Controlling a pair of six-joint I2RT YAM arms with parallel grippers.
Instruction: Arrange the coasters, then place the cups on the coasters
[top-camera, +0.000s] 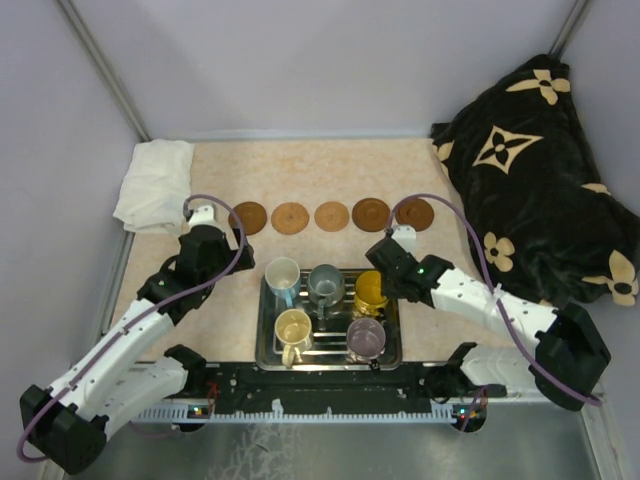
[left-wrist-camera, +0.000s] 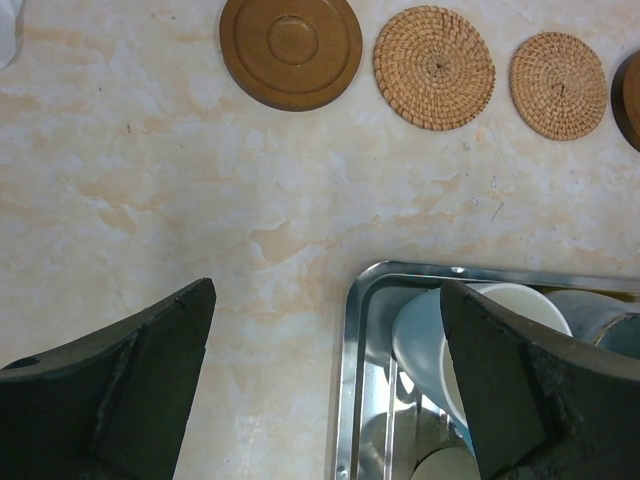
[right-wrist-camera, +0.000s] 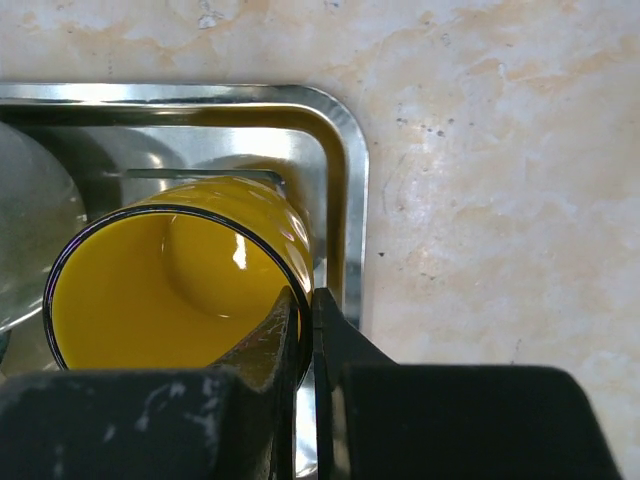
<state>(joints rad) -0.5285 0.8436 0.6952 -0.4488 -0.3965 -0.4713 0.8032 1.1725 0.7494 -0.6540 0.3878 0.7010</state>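
Right hand (right-wrist-camera: 306, 305), yellow cup (right-wrist-camera: 140, 300) rim — apparently clamped (tray (right-wrist-camera: 347, 170))

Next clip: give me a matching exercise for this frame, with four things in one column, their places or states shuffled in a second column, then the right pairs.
Things
1. left gripper
2. right gripper
3. coasters
4. white cloth

Places or states
A. in a row on the table beyond the tray
B. shut on the rim of the yellow mug
C. bunched at the far left corner of the table
D. open, holding nothing

Pairs: 1-D; 2-B; 3-A; 4-C
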